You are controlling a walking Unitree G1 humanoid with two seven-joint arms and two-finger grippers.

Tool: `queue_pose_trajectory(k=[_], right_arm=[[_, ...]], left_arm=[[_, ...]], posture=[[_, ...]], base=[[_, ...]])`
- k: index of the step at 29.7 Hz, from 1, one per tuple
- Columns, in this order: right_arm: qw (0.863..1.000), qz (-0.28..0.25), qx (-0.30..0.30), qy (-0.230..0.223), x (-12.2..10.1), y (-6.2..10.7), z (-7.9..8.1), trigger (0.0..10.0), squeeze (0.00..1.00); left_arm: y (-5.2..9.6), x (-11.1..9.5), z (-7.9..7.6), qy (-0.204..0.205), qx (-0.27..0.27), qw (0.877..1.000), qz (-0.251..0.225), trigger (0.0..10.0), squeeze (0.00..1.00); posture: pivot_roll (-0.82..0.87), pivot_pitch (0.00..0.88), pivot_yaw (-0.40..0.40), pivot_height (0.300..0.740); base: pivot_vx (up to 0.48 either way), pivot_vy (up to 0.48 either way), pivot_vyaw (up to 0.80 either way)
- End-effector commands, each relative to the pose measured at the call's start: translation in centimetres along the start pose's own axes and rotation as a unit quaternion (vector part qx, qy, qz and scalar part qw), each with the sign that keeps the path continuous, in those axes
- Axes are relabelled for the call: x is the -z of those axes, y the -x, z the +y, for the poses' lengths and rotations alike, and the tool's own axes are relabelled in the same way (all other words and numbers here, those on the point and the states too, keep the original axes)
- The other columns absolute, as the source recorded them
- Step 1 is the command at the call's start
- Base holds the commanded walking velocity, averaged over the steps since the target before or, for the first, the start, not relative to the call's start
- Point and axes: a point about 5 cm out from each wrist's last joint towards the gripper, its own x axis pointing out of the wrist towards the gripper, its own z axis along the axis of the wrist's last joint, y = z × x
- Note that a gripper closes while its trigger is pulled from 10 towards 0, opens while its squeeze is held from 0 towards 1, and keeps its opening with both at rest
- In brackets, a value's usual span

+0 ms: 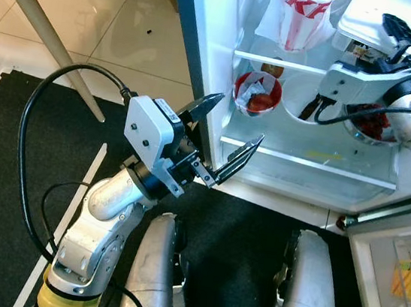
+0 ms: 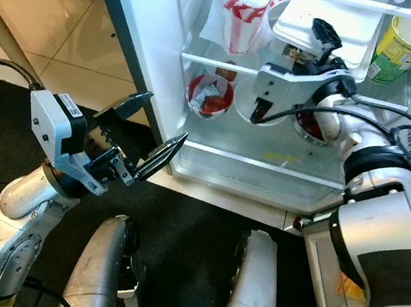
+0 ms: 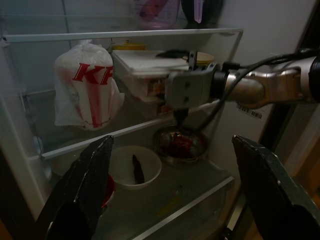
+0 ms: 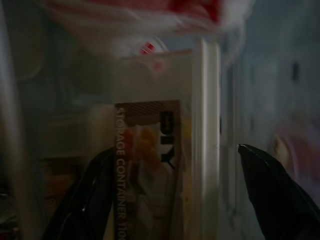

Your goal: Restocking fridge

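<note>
The fridge [image 1: 217, 64] stands open. The right pincer [image 4: 175, 200] reaches in at the upper shelf, fingers spread either side of a storage container [image 3: 145, 70] beside the white printed bag [image 1: 296, 14]. The left pincer [image 1: 223, 137] hovers outside the door opening, fingers apart and empty. Bowls [image 3: 135, 167] sit on the shelf below.

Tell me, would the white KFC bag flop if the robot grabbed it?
Probably. The bag looks like thin plastic, knotted on top and wrinkled, so it would likely sag and crumple. It bulges, so it may hold something with some weight.
</note>
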Motion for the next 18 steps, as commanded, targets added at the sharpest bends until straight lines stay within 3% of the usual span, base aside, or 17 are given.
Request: queue_pose_trajectory(k=[1, 9, 18], right_arm=[[0.998, 0.001, 0.029, -0.058, 0.5, -0.2, -1.6, 10.0, 0.00], [0.993, -0.019, 0.024, -0.111, 0.5, -0.1, -2.0, 10.0, 0.00], [0.985, -0.043, -0.081, -0.149, 1.4, 1.3, 0.2, 10.0, 0.00]], left_arm=[[0.4, 0.5, 0.0, 0.003, 0.006, 1.000, 0.010, 10.0, 0.00], [0.1, 0.5, 0.0, 0.003, 0.009, 1.000, 0.007, 10.0, 0.00], [0.0, 0.6, 0.0, 0.004, 0.014, 1.000, 0.005, 10.0, 0.00]], posture=[[0.11, 0.380, 0.101, 0.580], [0.10, 0.365, 0.100, 0.580], [0.10, 0.359, 0.100, 0.580]], base=[[0.000, 0.000, 0.00], [0.000, 0.000, 0.00], [0.000, 0.000, 0.00]])
